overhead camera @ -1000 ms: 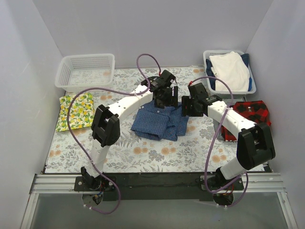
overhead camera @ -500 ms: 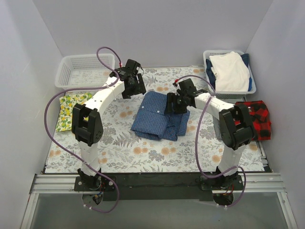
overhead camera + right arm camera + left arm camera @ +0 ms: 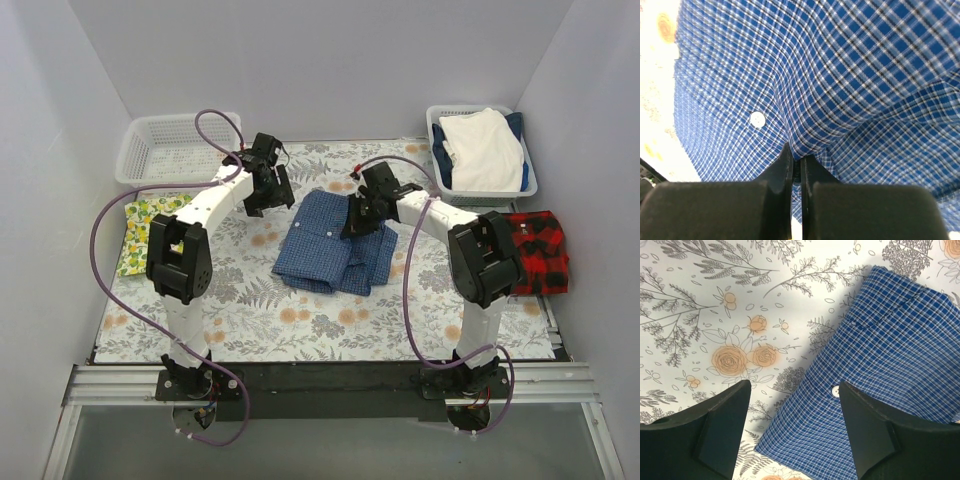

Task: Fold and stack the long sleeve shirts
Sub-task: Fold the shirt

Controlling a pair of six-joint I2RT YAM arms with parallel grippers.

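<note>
The blue checked shirt [image 3: 330, 248] lies partly folded in the middle of the floral cloth. My right gripper [image 3: 362, 212] is at its far right part, shut on a pinched fold of the blue fabric [image 3: 840, 75]; the jaws [image 3: 796, 160] stand almost together with cloth between them. My left gripper [image 3: 270, 190] hovers open just off the shirt's far left edge. In the left wrist view the shirt [image 3: 890, 365] and one white button lie between the spread fingers [image 3: 722, 425]. The red-and-black plaid shirt [image 3: 538, 250] lies at the right edge of the table.
An empty white basket [image 3: 180, 150] stands at the back left. At the back right, a basket [image 3: 440, 122] holds a white garment [image 3: 485, 150]. A yellow lemon-print cloth [image 3: 148, 232] lies at the left edge. White walls enclose three sides.
My right gripper has moved left onto the blue shirt and shut on its fabric. My left gripper has swung left off the shirt's collar and stayed open.
</note>
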